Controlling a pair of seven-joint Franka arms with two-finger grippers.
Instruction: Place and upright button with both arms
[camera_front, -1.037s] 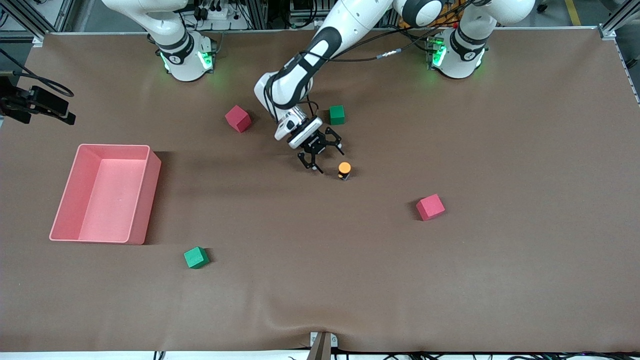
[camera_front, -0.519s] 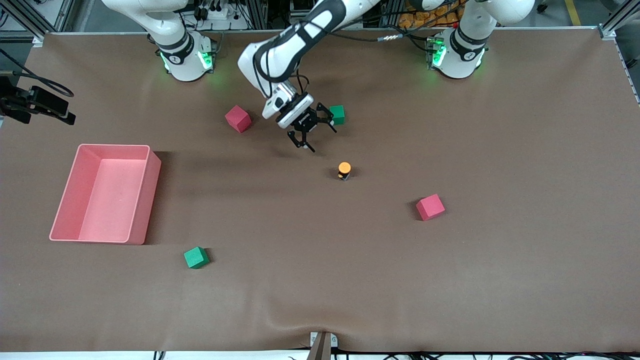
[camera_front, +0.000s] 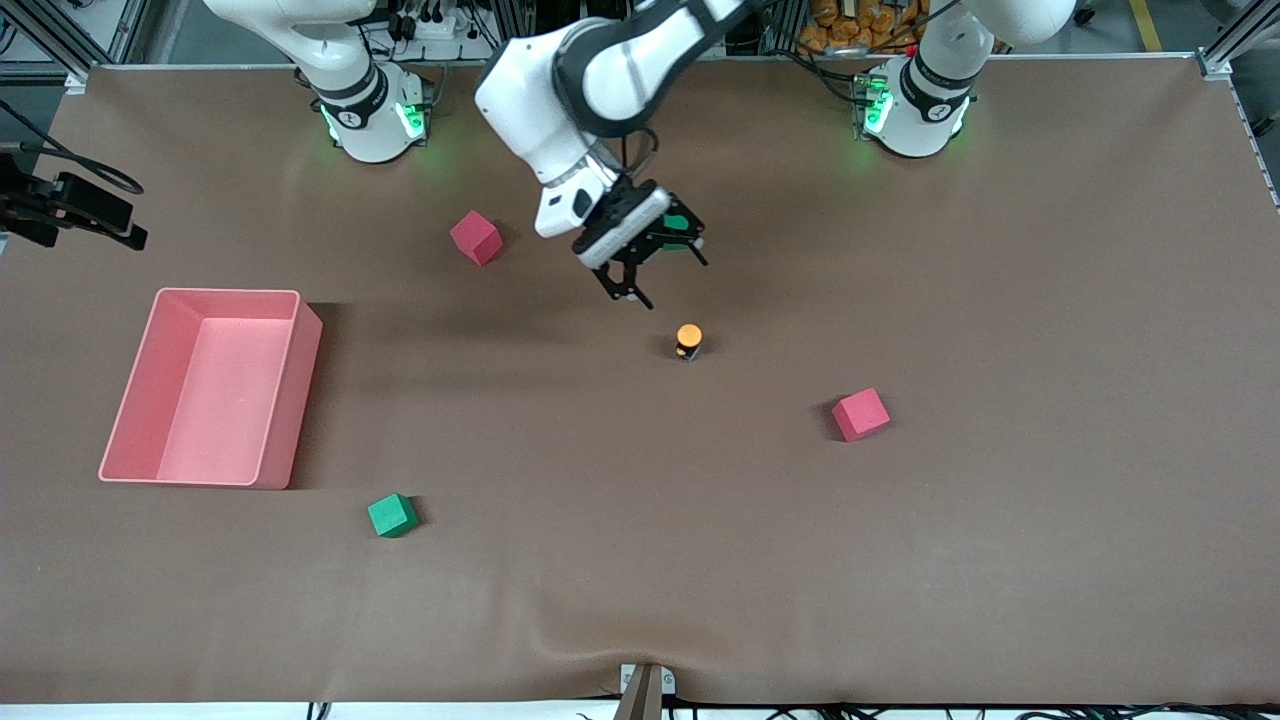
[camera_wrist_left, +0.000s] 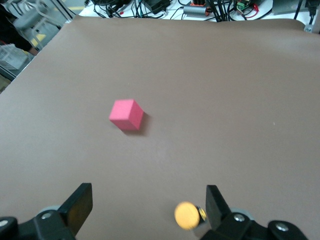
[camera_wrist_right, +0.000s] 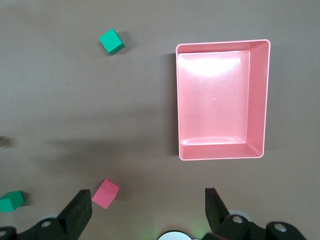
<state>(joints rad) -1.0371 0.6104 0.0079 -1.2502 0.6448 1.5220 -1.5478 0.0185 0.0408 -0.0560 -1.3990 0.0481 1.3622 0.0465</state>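
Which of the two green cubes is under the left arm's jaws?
The green cube farther from the front camera, beside the button; the other green cube sits near the pink bin.

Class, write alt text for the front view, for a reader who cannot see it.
The button lies on its side mid-table, the open left gripper in the air above the table beside it, holding nothing. Two red cubes, two green cubes and a pink bin sit around it; the right arm waits.
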